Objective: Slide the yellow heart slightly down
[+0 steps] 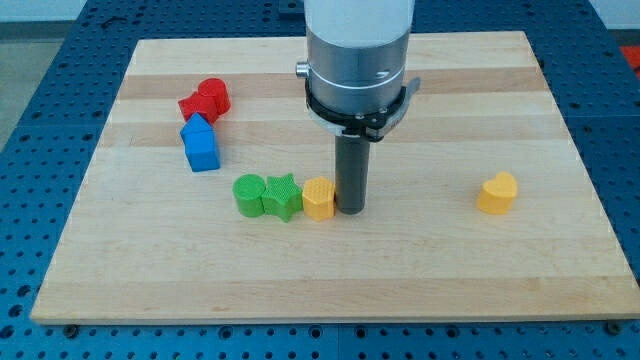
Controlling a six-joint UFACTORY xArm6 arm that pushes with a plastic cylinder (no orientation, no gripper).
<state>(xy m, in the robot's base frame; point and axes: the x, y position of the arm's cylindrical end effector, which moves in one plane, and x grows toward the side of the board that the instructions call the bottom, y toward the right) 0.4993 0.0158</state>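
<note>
The yellow heart [497, 193] lies on the wooden board [330, 270] at the view's right, well apart from the other blocks. My tip [351, 209] rests on the board near the middle, touching or almost touching the right side of a yellow hexagon-like block [318, 198]. The heart is far to the right of my tip, at about the same height in the view.
A green star [283, 196] and a green rounded block [250, 194] sit in a row left of the yellow block. A blue triangle, a blue cube and two red blocks [205, 100] lie at the upper left. The arm's grey body [357, 60] hangs over the board's upper middle.
</note>
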